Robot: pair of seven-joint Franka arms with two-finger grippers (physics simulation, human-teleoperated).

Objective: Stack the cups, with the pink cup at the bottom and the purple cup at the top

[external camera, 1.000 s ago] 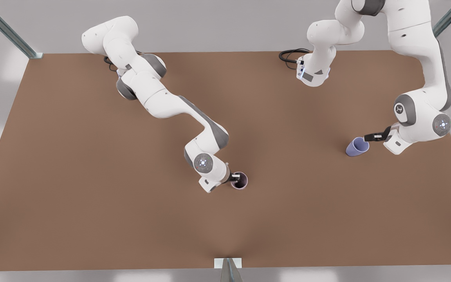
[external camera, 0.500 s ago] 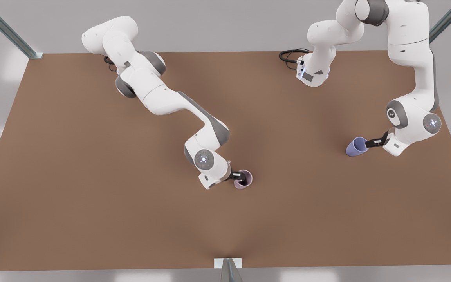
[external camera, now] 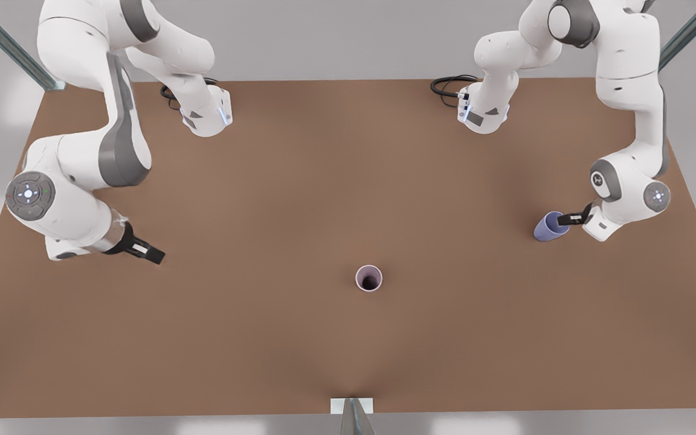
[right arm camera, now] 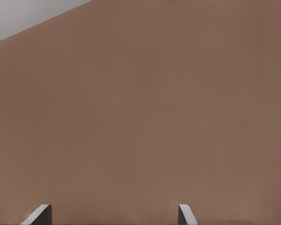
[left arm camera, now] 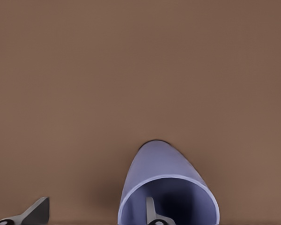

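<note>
Fingers of the left gripper [external camera: 565, 219] straddle the purple cup's [external camera: 548, 226] rim, one inside, one outside, not closed; its arm bends low. Right gripper [external camera: 150, 254], fingers spread and empty, hangs off a folded arm, pink cup [external camera: 368, 278] well apart on the table [external camera: 299, 199].

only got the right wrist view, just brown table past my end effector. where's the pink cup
Observer: The pink cup stands upright, alone, mid-table; your open right end effector is off at the front view's left.
Operator: and the purple one
Observer: The purple cup is at the front view's right, well apart from the pink one.
Operator: other arm doing anything
Observer: The left end effector is at that cup's rim, open, one finger inside and one outside.
</note>
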